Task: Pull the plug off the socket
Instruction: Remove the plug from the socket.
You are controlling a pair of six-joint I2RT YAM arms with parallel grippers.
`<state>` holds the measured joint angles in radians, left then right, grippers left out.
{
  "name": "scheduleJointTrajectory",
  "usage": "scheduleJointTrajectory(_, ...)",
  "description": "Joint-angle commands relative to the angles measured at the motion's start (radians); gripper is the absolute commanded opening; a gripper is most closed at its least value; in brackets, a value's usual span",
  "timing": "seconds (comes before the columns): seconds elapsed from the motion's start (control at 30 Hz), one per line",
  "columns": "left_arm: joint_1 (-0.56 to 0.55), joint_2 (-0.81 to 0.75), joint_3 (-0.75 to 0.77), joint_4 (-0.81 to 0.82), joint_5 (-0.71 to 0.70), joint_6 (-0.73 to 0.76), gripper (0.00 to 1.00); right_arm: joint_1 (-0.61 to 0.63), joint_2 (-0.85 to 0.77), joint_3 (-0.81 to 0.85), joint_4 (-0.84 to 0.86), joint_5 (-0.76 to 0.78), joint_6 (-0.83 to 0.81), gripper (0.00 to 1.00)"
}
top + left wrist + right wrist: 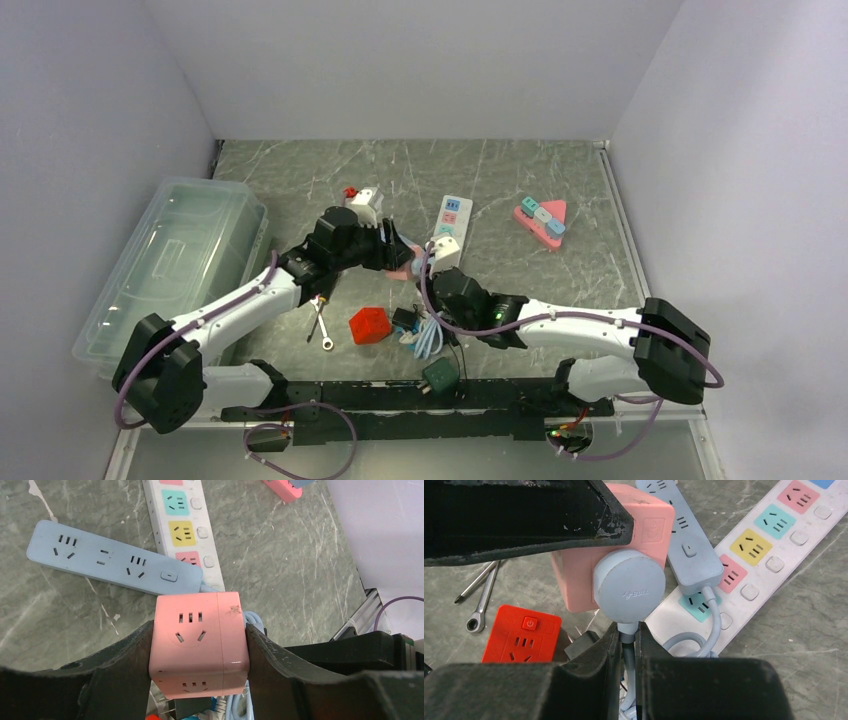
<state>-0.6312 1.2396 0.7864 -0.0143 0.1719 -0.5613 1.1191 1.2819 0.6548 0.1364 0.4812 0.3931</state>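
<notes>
The plug (629, 587), a round grey-blue disc, sits seated in one side face of the pink cube socket (197, 645). The socket is lifted clear of the table (280, 580) in the middle of the workspace.

The left gripper (200, 640) grasps the cube across two opposite faces, and its dark fingers (127, 655) press flat against them. The right gripper (626, 640) is clenched on the thin cable (626, 630) just below the plug, not on the plug body.

To do this well, I would hold the left arm rigid as an anchor and draw the right arm straight back along the pins' axis, square to the face. A slanted pull would probably bind the pins or twist the cube between the pads. Hauling on the cable alone risks slipping along its smooth sheath, so gripping close under the disc, as it does now, looks sensible.

The table is a hard, dark green, marble-veined slab. On it lie a long white power strip (185, 525) with coloured outlet squares and a flat pale-blue power strip (110, 560), both smooth moulded plastic with rounded ends.

The cube is matte pink plastic with softened corners, and one edge is scuffed. The plug's face is smooth and carries raised lettering. The cable is slim, round and flexible.
</notes>
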Motion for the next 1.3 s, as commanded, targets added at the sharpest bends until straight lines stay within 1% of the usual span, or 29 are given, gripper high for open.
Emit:
scheduleJointTrajectory(0.0, 0.027, -0.001, 0.001, -0.084, -0.139, 0.107, 0.00, -0.018, -0.041, 0.025, 0.039, 0.051, -0.021, 0.00)
scheduleJointTrajectory(0.13, 0.027, 0.005, 0.010, -0.081, -0.169, -0.029, 0.00, 0.004, 0.012, 0.015, 0.069, 0.033, 0.019, 0.00)
scheduleJointTrajectory(0.23, 0.028, -0.009, 0.005, -0.041, -0.169, -0.104, 0.00, 0.034, 0.059, 0.016, 0.087, 0.033, 0.045, 0.00)
scheduleJointTrajectory(0.37, 0.036, -0.026, 0.019, -0.012, -0.158, -0.156, 0.00, 0.062, 0.126, 0.020, 0.107, 0.023, 0.079, 0.00)
scheduleJointTrajectory(0.5, 0.061, -0.031, 0.031, 0.007, -0.102, -0.190, 0.00, 0.074, 0.174, 0.023, 0.123, 0.007, 0.097, 0.00)
scheduleJointTrajectory(0.63, 0.084, -0.028, 0.016, 0.067, -0.054, -0.231, 0.00, 0.079, 0.195, 0.033, 0.120, 0.008, 0.095, 0.00)
scheduleJointTrajectory(0.8, 0.090, -0.014, 0.011, 0.036, -0.066, -0.163, 0.00, 0.077, 0.143, 0.034, 0.092, 0.058, 0.078, 0.00)
scheduleJointTrajectory(0.93, 0.090, -0.005, 0.008, -0.023, -0.112, -0.057, 0.00, 0.070, 0.085, 0.055, 0.044, 0.107, 0.040, 0.00)
scheduleJointTrajectory(1.1, 0.087, -0.007, -0.003, -0.064, -0.167, 0.073, 0.00, 0.028, 0.010, 0.063, 0.014, 0.115, 0.016, 0.00)
scheduleJointTrajectory(1.2, 0.087, -0.013, -0.007, -0.088, -0.184, 0.111, 0.00, 0.011, -0.015, 0.063, 0.000, 0.122, 0.006, 0.00)
scheduleJointTrajectory(1.27, 0.087, -0.018, -0.009, -0.093, -0.201, 0.110, 0.00, 0.007, -0.025, 0.060, -0.006, 0.130, 0.004, 0.00)
